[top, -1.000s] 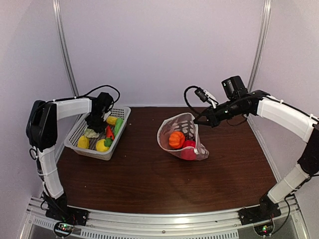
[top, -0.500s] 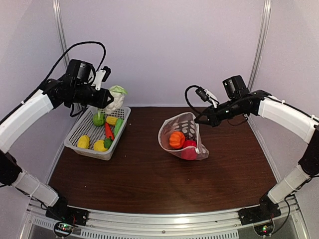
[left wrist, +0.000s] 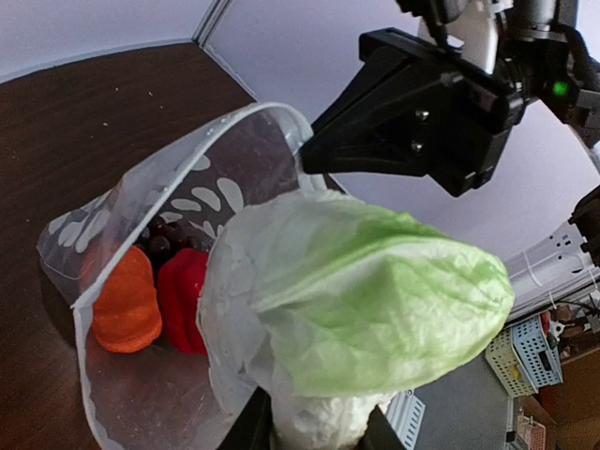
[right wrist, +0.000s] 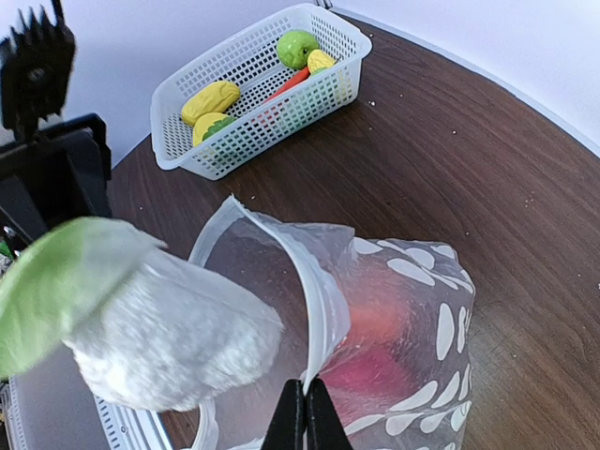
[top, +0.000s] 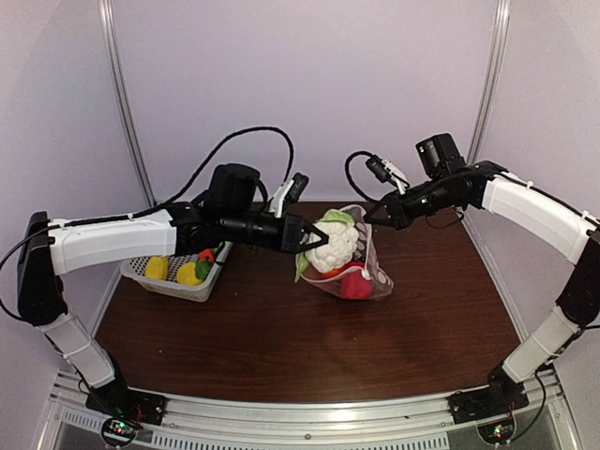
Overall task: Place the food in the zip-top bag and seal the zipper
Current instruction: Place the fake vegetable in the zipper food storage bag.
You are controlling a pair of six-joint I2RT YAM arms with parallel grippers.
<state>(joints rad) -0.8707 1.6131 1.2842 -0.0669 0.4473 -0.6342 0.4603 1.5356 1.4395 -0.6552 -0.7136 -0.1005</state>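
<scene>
The zip-top bag (top: 367, 272) stands on the table with its mouth held up. My right gripper (right wrist: 305, 412) is shut on its rim, where the zipper (right wrist: 317, 286) strip runs. Inside lie an orange pumpkin (left wrist: 122, 302), a red piece (left wrist: 184, 298) and dark grapes (left wrist: 157, 242). My left gripper (left wrist: 319, 433) is shut on a white cauliflower with green leaves (top: 332, 242), hanging just in front of the bag's mouth. More food stays in the white basket (right wrist: 253, 84): a green apple (right wrist: 296, 45), a yellow piece (right wrist: 211, 98) and a carrot (right wrist: 281, 86).
The basket (top: 173, 279) sits at the table's left side, half hidden under my stretched left arm. Dark wooden table (top: 281, 337) spreads in front of the bag. White walls close the back and both sides.
My left arm has lifted the cauliflower out of the basket and swung it right to the bag's mouth. The right gripper has kept its hold on the rim.
</scene>
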